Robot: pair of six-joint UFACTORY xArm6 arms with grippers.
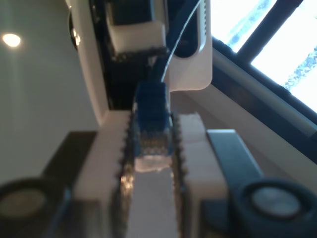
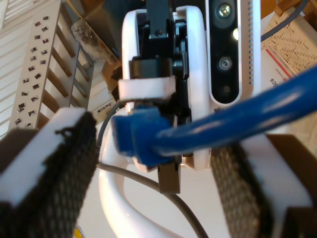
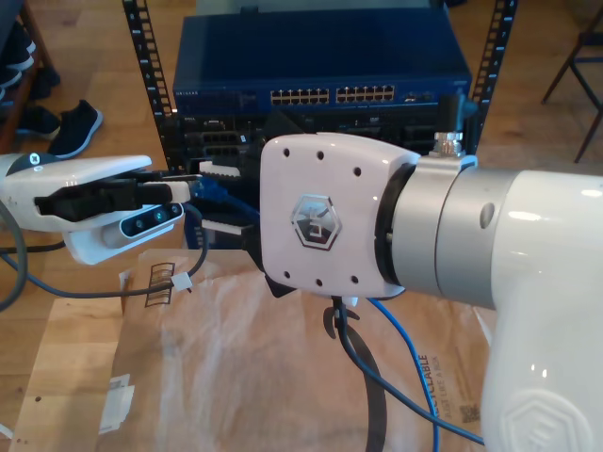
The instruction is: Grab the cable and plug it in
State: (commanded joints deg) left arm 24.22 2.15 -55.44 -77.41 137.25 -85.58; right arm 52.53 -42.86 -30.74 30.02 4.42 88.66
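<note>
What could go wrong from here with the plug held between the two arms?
1. My first gripper pinches the plug with its contacts pointing back between the fingers, so it probably needs a handover, and the plug could drop or twist.
2. The cable looks loose between my second gripper's spread fingers; closing off-centre may miss it.
3. In the exterior view its slack hangs beside a black cable and could snag.
</note>
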